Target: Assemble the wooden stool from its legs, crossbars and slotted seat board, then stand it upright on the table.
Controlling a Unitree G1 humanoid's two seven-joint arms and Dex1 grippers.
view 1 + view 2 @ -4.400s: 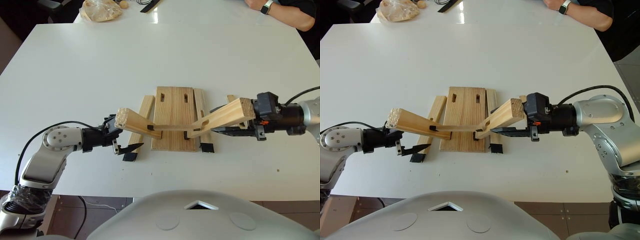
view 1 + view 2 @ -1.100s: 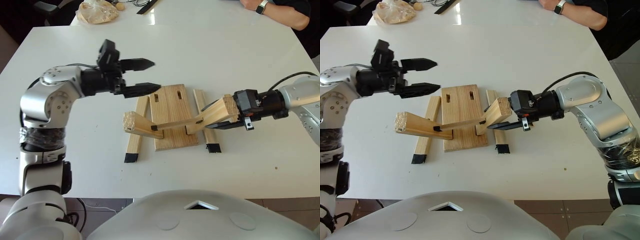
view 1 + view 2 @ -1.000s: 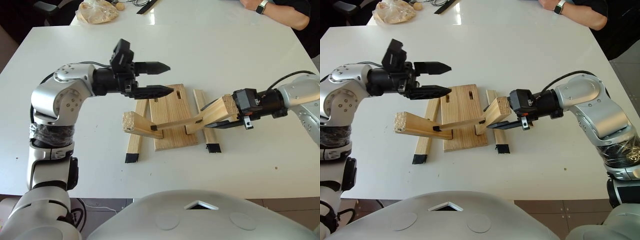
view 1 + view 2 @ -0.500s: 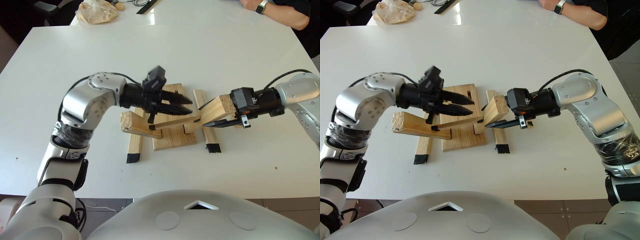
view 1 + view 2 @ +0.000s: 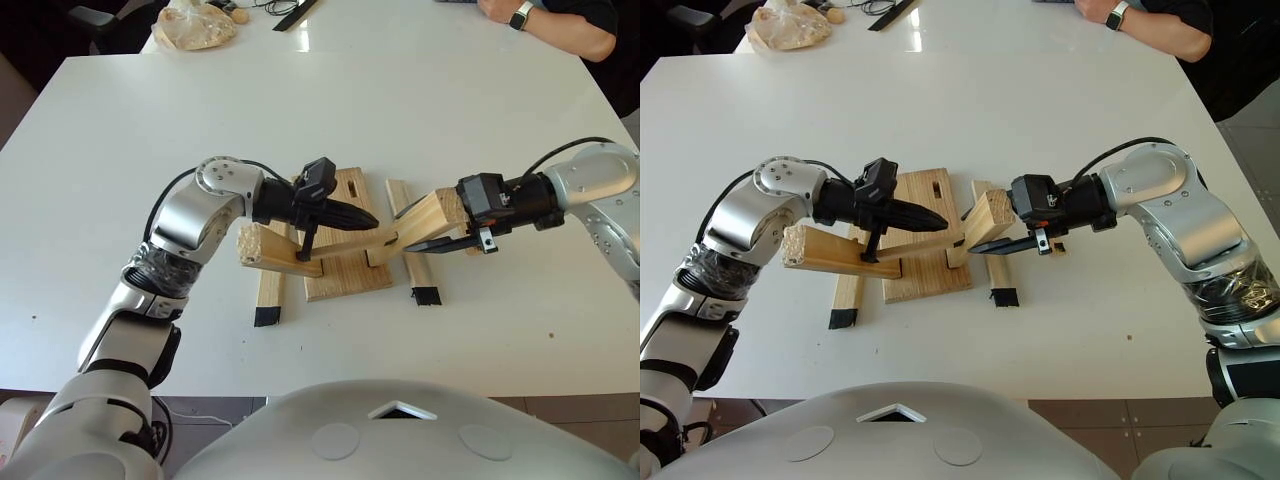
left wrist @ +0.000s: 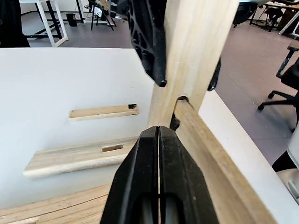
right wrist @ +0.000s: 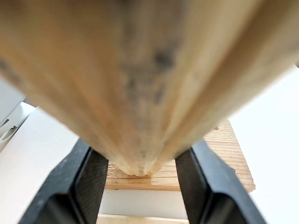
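Head view: on the table (image 5: 480, 90) the board (image 5: 345, 280) lies flat, with two loose legs (image 5: 268, 292) beside it, one at each side. Over the board, a crossbar (image 5: 345, 244) joins the left leg (image 5: 272, 252) to the right leg (image 5: 437, 210). The right gripper (image 5: 410, 230) grips the right leg. The left gripper (image 5: 368, 216) is closed on nothing, its tips just above the crossbar.

Left wrist view: the closed fingers (image 6: 149, 177) lie along the crossbar and point at the slot where it enters the right leg. A dark gap shows there.

Right wrist view: both fingers (image 7: 88, 182) clamp the right leg.

The step in hand seems to be seating the crossbar in the right leg. I think the next move calls for a push toward the slot while the right gripper holds firm.
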